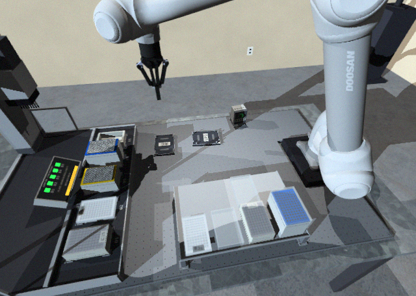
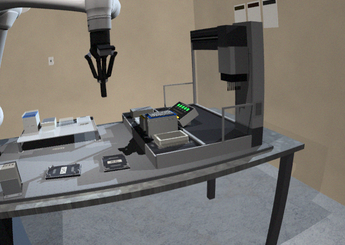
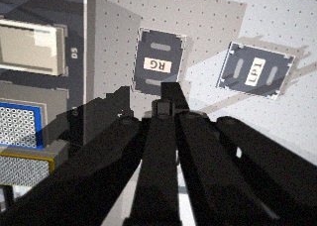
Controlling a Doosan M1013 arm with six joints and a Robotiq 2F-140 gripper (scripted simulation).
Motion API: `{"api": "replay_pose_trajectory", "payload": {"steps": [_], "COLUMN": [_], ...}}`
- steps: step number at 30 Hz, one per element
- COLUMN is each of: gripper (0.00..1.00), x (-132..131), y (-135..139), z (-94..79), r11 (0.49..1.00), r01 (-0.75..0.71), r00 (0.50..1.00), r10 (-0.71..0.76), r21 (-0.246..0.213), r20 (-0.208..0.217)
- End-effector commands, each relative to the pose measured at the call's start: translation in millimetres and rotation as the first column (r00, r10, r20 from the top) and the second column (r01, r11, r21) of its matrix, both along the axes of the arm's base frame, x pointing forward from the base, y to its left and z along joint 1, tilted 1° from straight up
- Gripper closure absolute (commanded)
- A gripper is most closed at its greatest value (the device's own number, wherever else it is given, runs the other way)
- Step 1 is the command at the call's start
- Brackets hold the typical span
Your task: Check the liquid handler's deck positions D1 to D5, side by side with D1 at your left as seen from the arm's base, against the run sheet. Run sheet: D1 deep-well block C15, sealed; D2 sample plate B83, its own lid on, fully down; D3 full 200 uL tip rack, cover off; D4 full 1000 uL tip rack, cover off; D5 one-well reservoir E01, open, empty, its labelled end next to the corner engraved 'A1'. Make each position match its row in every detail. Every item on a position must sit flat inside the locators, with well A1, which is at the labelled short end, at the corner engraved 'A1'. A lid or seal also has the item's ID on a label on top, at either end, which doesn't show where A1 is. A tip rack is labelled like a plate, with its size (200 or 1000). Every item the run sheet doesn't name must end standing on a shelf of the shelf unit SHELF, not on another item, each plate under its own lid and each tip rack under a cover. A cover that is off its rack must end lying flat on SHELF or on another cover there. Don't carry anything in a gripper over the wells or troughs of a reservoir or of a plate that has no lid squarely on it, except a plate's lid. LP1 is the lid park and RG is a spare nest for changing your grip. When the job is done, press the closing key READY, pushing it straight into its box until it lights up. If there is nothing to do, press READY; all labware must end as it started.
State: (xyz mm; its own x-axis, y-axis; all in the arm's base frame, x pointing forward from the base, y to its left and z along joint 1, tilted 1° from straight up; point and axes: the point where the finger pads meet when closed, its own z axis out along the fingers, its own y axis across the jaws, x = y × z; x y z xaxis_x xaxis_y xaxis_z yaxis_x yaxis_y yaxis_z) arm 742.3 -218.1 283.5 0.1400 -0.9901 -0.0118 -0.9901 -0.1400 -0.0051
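My gripper (image 1: pixel 157 94) is shut and empty, high above the table between the deck and the RG nest (image 1: pixel 164 141); it also shows in the exterior view (image 2: pixel 103 92) and the wrist view (image 3: pixel 168 94). On the deck, from near to far, stand a sealed deep-well block (image 1: pixel 87 242), a lidded plate (image 1: pixel 97 209), a yellow-rimmed open tip rack (image 1: pixel 99 175), a blue-rimmed open tip rack (image 1: pixel 102 147) and a beige reservoir (image 1: pixel 110 135). The wrist view shows the reservoir (image 3: pixel 32 47) beside the mark D5, with the RG nest (image 3: pixel 158 62) below my fingers.
The LP1 park (image 1: pixel 205 137) lies right of RG. The READY box (image 1: pixel 238 114) stands behind it. The shelf unit (image 1: pixel 234 209) holds a white plate (image 1: pixel 196 233), a clear cover (image 1: pixel 226 232), a grey rack (image 1: pixel 257 222) and a blue-topped rack (image 1: pixel 288 212). A panel with green lights (image 1: pixel 56 181) sits left of the deck.
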Motion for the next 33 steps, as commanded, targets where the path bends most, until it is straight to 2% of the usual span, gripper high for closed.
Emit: {"api": "replay_pose_trajectory", "payload": {"steps": [1, 10, 12, 27, 29, 33], "gripper": [0.9, 0.9, 0.9, 0.9, 0.9, 0.9], "x": [-17.5, -62.4, -62.4, -137.4, -137.4, -157.4], "y": [-0.5, -1.6, -1.6, -3.6, -3.6, -4.1], "z": [1.1, 0.9, 0.9, 0.4, 0.4, 0.3], "r11": [1.0, 1.0, 1.0, 1.0, 1.0, 1.0], "r01": [0.0, 0.0, 0.0, 0.0, 0.0, 0.0], "r00": [1.0, 1.0, 1.0, 1.0, 1.0, 1.0], "r10": [0.0, 0.0, 0.0, 0.0, 0.0, 0.0], "r21": [0.0, 0.0, 0.0, 0.0, 0.0, 0.0], "r20": [0.002, 0.002, 0.002, 0.002, 0.002, 0.002]}}
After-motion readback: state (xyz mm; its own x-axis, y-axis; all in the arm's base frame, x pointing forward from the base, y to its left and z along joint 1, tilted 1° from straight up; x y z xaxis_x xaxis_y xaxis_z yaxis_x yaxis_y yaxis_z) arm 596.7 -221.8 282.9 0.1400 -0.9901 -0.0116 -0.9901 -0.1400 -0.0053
